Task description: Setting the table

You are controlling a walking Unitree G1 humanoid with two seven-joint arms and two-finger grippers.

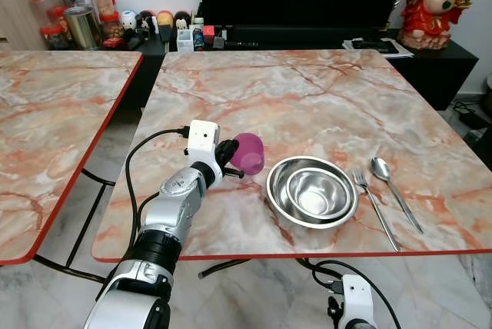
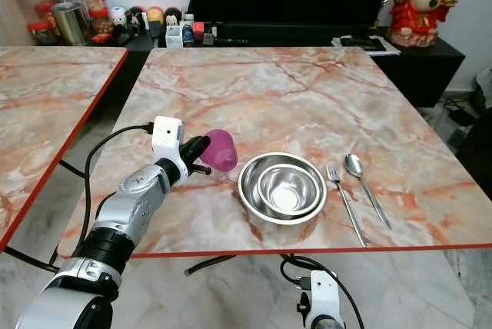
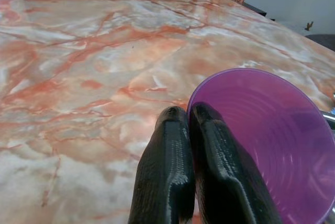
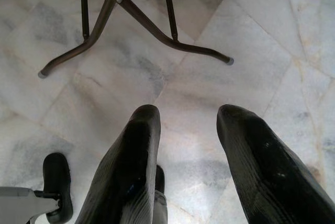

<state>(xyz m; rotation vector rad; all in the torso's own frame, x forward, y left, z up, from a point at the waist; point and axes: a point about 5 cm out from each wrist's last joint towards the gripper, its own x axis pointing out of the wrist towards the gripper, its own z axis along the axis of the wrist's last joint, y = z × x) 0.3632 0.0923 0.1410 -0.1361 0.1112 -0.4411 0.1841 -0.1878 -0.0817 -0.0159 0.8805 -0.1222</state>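
Purple cup (image 1: 248, 153) tilted, mouth toward left hand (image 1: 228, 158)

Left arm extended forward, left gripper (image 1: 231, 157) fingers (image 3: 167, 171) pressed together, pinching. Right arm hangs low, right gripper (image 4: 188, 156) pointing downward, fingers spread apart
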